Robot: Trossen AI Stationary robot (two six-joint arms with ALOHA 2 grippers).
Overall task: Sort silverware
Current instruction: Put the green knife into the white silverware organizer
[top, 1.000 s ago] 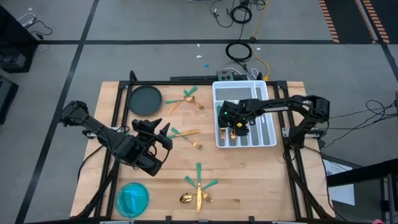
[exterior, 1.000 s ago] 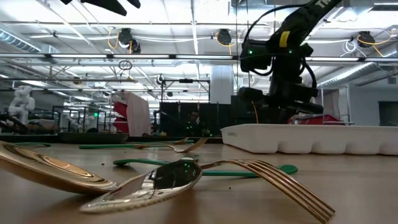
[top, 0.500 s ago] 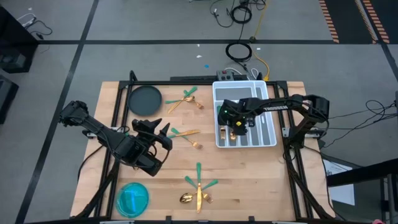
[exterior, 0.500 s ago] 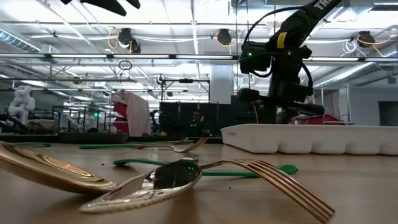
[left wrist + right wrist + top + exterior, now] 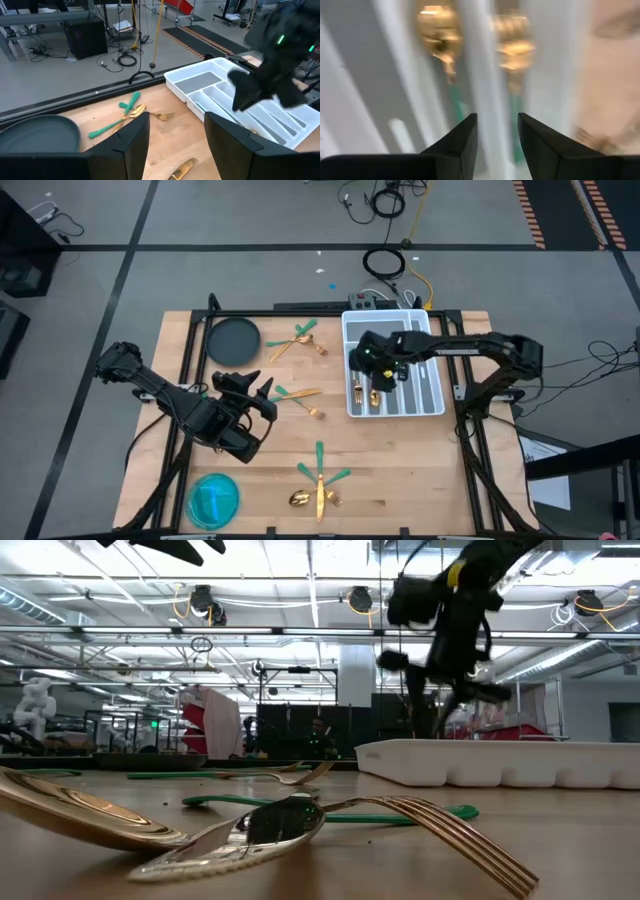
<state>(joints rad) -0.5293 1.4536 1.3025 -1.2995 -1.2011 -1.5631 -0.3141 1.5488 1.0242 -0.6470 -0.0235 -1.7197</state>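
the right pincer is being held above the white tray on the right side of the desk, its fingers parted and gripping nothing. two gold-headed pieces are lying in the tray's left compartments beneath it. the rest of the silverware is lying on the bare desk: three at the far side beside the dark plate, a pair in the middle, and a cluster at the near edge. the left pincer is being held over the left half, fingers wide apart and empty. a blue dish is sitting at the near left corner.
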